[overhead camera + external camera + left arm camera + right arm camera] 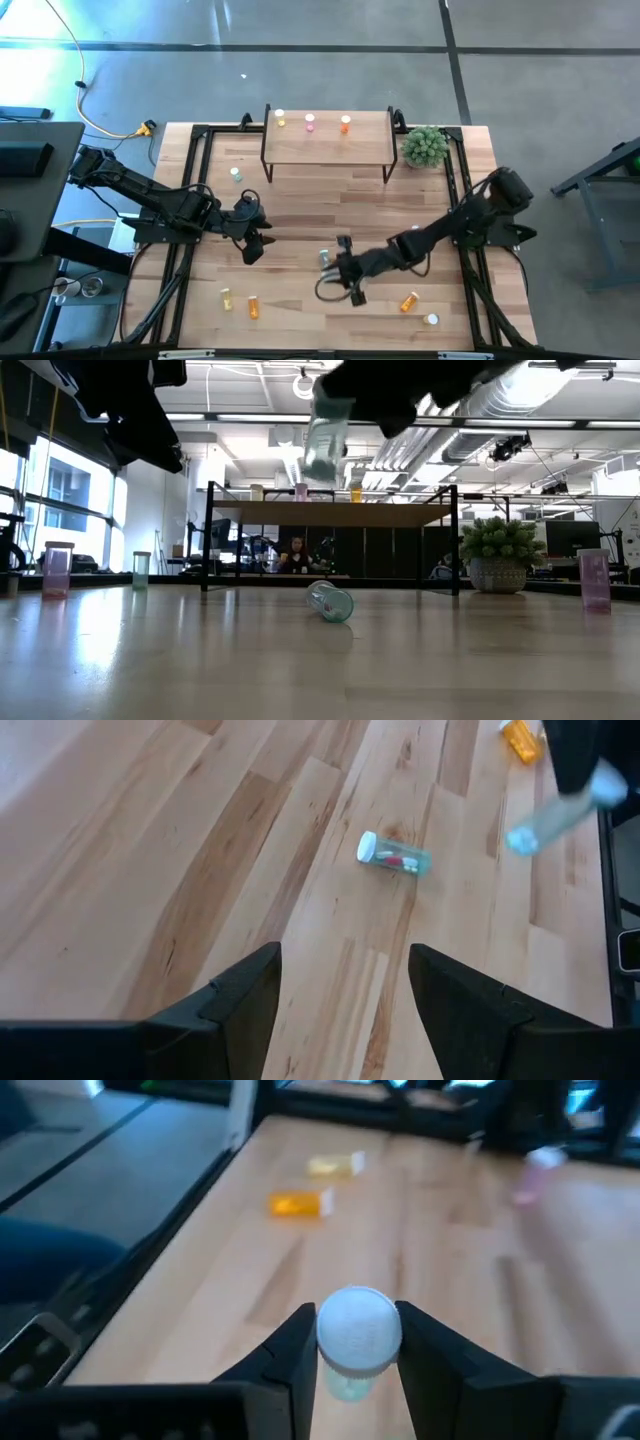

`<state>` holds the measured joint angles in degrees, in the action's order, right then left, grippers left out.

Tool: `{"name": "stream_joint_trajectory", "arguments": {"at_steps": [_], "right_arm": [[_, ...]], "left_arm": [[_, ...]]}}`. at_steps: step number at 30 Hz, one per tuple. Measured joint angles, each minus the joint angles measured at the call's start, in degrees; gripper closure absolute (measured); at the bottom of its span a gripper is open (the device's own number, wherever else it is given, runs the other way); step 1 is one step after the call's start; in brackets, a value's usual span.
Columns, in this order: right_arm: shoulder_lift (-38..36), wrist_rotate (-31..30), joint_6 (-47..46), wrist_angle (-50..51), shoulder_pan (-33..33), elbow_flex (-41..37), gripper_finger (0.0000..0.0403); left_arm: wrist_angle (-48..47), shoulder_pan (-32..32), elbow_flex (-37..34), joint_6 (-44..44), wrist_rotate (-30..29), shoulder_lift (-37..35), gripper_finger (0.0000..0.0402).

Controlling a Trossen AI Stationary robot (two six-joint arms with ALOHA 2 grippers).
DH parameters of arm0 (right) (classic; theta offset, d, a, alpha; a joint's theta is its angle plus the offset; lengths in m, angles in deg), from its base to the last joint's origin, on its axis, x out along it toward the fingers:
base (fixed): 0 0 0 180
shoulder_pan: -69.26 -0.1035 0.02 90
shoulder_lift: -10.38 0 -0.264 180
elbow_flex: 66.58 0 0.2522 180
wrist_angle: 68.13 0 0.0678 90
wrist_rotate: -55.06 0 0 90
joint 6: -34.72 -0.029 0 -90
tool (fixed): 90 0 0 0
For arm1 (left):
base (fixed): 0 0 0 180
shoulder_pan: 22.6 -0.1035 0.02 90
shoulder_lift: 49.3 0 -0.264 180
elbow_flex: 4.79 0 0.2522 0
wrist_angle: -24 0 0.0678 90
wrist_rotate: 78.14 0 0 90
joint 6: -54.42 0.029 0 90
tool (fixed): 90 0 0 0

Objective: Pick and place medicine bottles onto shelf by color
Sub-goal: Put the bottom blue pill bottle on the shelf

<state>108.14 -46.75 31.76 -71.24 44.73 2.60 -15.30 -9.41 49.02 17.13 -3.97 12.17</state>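
Note:
My right gripper [358,1342] is shut on a green medicine bottle [324,438] with a white cap, held high above the table's middle. A second green bottle [393,855] lies on its side on the tabletop below. The light-wood shelf [328,142] stands at the far edge and carries a yellow [280,118], a pink [310,122] and an orange bottle [345,124]. My left gripper [345,985] hovers open over bare wood, left of the middle. My right gripper pinches the bottle's white cap end [358,1325] between its two fingers, one on each side. The fingers slant down from the table's right side. The bottle's body [548,818] sticks out ahead of the fingertips, tilted downward, lifted clear of the table.
Loose bottles lie about: yellow [226,297] and orange [253,307] at the near left, orange [409,301] and a white-capped one [431,320] at the near right, green [236,174] at the far left. A potted plant [425,147] stands right of the shelf.

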Motion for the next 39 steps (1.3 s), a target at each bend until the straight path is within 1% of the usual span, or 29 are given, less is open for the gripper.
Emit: {"name": "stream_joint_trajectory", "arguments": {"at_steps": [3, 11, 19, 24, 29, 36, 39], "right_arm": [[-3.0, -1.1, 0.5, 0.6, 2.1, 0.0, 0.0303], [-12.4, -5.2, 8.1, 4.0, 7.8, 0.0, 0.0303], [-23.2, -12.2, 12.3, 8.4, 16.2, 0.0, 0.0303], [-28.8, -13.2, 14.0, 10.8, 23.3, 0.0, 0.0303], [-32.6, -14.0, 14.0, 12.2, 31.7, 0.0, 0.0303], [-34.2, -14.0, 14.0, 16.2, 44.3, 0.0, 0.0303], [-34.1, -11.2, 13.2, 17.9, 49.5, 0.0, 0.0303]], "left_arm": [[0.0, 0.0, 0.0, 0.5, 0.0, 0.0, 0.0192], [0.0, 0.0, 0.0, 0.5, 0.0, 0.0, 0.0192], [0.0, 0.0, 0.0, 3.0, 0.0, 0.0, 0.0192], [0.0, 0.0, 0.0, 3.2, -0.3, 0.0, 0.0192], [0.0, 0.0, 0.0, 4.8, -1.3, 0.0, 0.0192], [0.1, 0.0, 0.0, 4.7, -1.6, 0.0, 0.0192], [0.1, 0.0, 0.0, 4.6, -1.6, 0.0, 0.0192]]}}
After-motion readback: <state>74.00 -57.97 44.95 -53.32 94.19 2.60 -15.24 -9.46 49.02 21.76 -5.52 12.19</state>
